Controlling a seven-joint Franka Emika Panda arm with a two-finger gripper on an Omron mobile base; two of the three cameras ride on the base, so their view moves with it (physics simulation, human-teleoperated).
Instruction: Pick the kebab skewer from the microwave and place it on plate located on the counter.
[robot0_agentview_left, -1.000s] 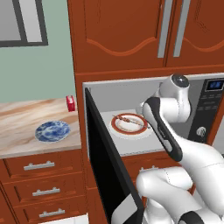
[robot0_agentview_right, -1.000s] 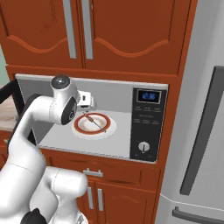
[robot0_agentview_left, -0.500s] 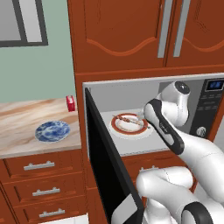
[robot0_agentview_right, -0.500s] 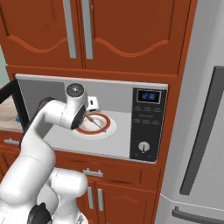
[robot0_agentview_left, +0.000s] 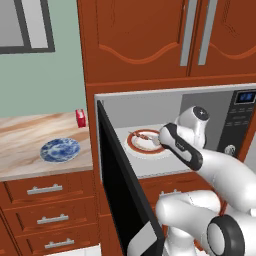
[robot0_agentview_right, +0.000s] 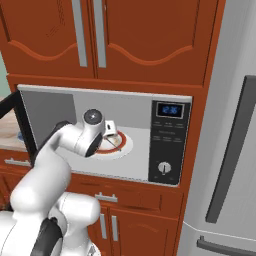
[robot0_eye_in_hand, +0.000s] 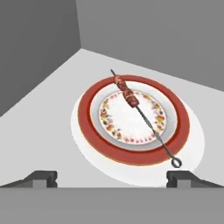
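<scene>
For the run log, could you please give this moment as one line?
phase: reaching into microwave | gripper: open, empty | kebab skewer: on red-rimmed plate | blue plate: on counter

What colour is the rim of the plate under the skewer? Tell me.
Red, around a white, speckled centre on the plate; clearest in the hand view.

You are looking at a rendered home kitchen. Red-brown wooden cabinets (robot0_agentview_left: 150, 40) with arched door panels and silver bar handles fill the wall above a built-in grey microwave (robot0_agentview_right: 168, 137), its door swung open and its dark panel showing a blue display and a knob. To the left, a marbled stone bench (robot0_agentview_left: 30, 135) sits over matching drawers (robot0_agentview_left: 45, 190). A steel-grey fridge (robot0_agentview_right: 230, 150) stands at the right.
</scene>
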